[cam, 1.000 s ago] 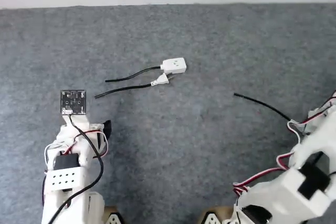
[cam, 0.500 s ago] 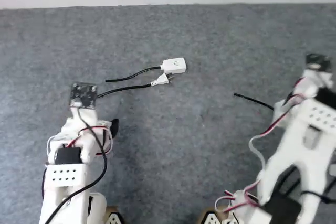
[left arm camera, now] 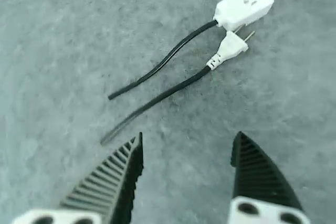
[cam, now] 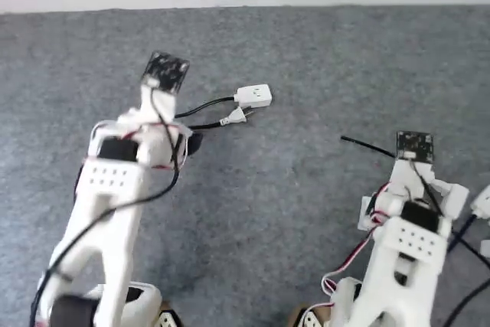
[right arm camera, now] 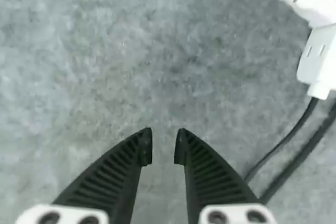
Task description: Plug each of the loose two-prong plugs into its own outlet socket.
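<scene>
Over on the left half of the grey bench [cam: 306, 51], the white outlet socket [cam: 253, 96] lies flat with its slots facing up. A white two-prong plug [cam: 236, 118] lies just beside it, prongs out in the open next to the socket's edge, so not plugged in. Each has a short black cord [left arm camera: 173, 53] trailing away, and the two run roughly side by side. The left hand [left arm camera: 188, 140] hovers over the carpet-ish surface near the loose cord ends. Its fingers are spread wide with nothing between them, well short of the plug itself.

Right side is messier to read. From the right wrist view there's a second socket [right arm camera: 317, 61], a white block with two slots. A second plug [right arm camera: 307, 2] with a ribbed collar sits right up against it. Can't tell if its prongs are seated, since that part runs off the edge. Two black cords [right arm camera: 283, 136] pass near the right hand [right arm camera: 163, 132], which is nearly pressed together, only a thin gap at the tips, gripping nothing. The high view also shows a thin black cord [cam: 369, 148] running in under the right arm.
</scene>
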